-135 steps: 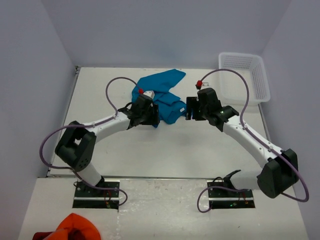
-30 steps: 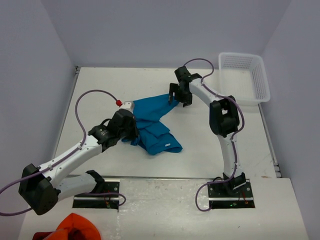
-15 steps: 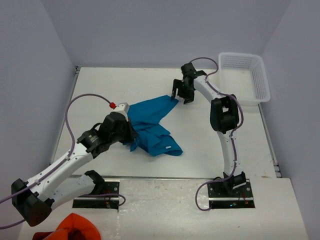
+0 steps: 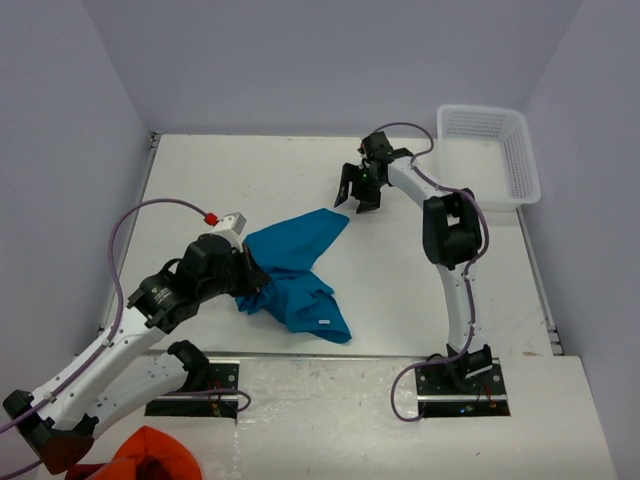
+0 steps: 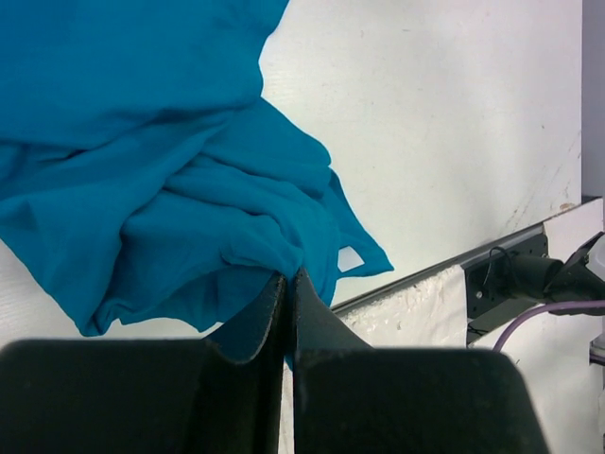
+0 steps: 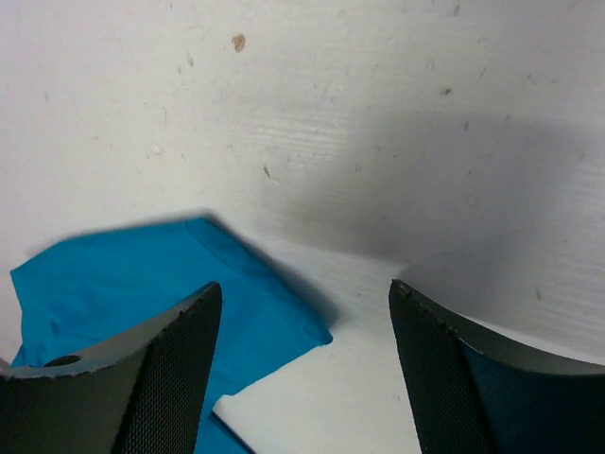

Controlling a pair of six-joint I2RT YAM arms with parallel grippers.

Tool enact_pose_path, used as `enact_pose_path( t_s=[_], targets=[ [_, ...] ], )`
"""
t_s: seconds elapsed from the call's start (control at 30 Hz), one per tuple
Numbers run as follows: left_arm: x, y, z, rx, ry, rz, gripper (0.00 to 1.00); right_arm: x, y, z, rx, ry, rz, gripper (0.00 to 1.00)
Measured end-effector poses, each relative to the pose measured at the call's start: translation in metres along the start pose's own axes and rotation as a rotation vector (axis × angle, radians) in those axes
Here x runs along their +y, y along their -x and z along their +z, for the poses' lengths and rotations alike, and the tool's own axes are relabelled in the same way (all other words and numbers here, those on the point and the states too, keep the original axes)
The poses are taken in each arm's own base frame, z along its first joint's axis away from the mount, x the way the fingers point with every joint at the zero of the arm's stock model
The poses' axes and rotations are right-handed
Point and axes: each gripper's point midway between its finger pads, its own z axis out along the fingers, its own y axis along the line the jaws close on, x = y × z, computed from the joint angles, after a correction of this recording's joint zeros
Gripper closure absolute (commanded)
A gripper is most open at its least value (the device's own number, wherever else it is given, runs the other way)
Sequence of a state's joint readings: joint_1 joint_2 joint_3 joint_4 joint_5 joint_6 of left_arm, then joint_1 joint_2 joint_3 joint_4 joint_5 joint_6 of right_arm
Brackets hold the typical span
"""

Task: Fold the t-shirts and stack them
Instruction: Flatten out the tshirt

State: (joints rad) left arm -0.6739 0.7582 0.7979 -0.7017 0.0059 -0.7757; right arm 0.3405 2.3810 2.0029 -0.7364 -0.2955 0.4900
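Observation:
A crumpled teal-blue t-shirt (image 4: 293, 262) lies on the white table (image 4: 420, 290), left of centre. My left gripper (image 4: 247, 283) is shut on a bunched fold at the shirt's near-left edge. The left wrist view shows the cloth (image 5: 170, 180) pinched between the closed fingertips of the left gripper (image 5: 288, 276). My right gripper (image 4: 356, 194) hovers open at the far middle, just past the shirt's far corner. In the right wrist view that corner (image 6: 123, 284) lies flat below the right gripper (image 6: 302, 284), and nothing is between its fingers.
A white mesh basket (image 4: 487, 150) stands at the far right corner. Orange-red bunched cloth (image 4: 150, 455) lies off the table at the near left. The left arm's base plate (image 5: 501, 284) sits by the near table edge.
My left arm has drawn back toward the near left, dragging the shirt with it. The shirt's far corner has slid away from the right gripper, which has moved across and lowered, still open.

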Motion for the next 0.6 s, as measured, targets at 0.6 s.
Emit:
enact_pose_path(
  t_s=[0.6],
  targets=[
    [0.000, -0.002, -0.004, 0.010, -0.002, -0.002, 1.00, 0.023, -0.057, -0.004, 0.066, 0.068, -0.051, 0.35]
  ],
)
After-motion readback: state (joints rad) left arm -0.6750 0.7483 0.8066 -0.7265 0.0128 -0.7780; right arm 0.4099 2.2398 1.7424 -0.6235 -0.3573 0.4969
